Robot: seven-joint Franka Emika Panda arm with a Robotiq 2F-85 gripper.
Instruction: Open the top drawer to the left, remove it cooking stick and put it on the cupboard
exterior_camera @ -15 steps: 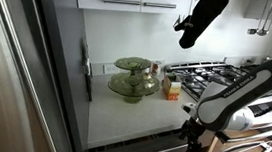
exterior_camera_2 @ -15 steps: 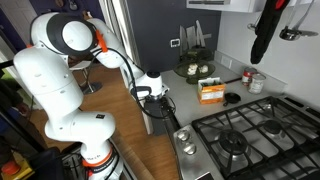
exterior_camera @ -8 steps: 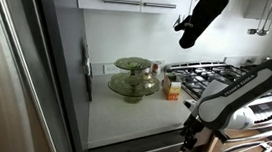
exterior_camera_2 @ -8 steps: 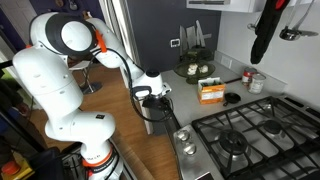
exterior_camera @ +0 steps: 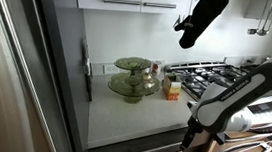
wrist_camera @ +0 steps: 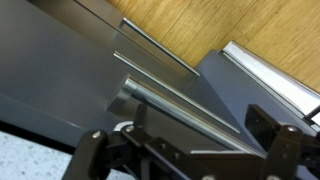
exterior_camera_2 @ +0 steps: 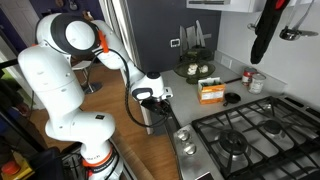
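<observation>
The top drawer (exterior_camera: 145,150) is a dark front with a long silver bar handle (wrist_camera: 190,112), just under the white worktop of the cupboard (exterior_camera: 122,120). Its front sits flush with the cupboard. My gripper (wrist_camera: 200,125) is open and straddles the handle: one finger (wrist_camera: 138,120) is on one side of the bar and the other finger (wrist_camera: 264,122) on the opposite side, neither clamped on it. In both exterior views the gripper (exterior_camera: 193,150) (exterior_camera_2: 155,116) hangs low at the cupboard's front edge. The cooking stick is hidden.
A green tiered dish (exterior_camera: 133,81) and a small orange-and-white box (exterior_camera: 172,88) stand on the worktop. The gas hob (exterior_camera_2: 250,140) lies beside them, with a black oven mitt (exterior_camera: 202,17) hanging above. A deeper drawer's handle (wrist_camera: 155,42) and wood floor (wrist_camera: 220,20) are below.
The arm has shifted slightly, bringing the gripper a little closer in on the drawer handle. The jaws have stayed open.
</observation>
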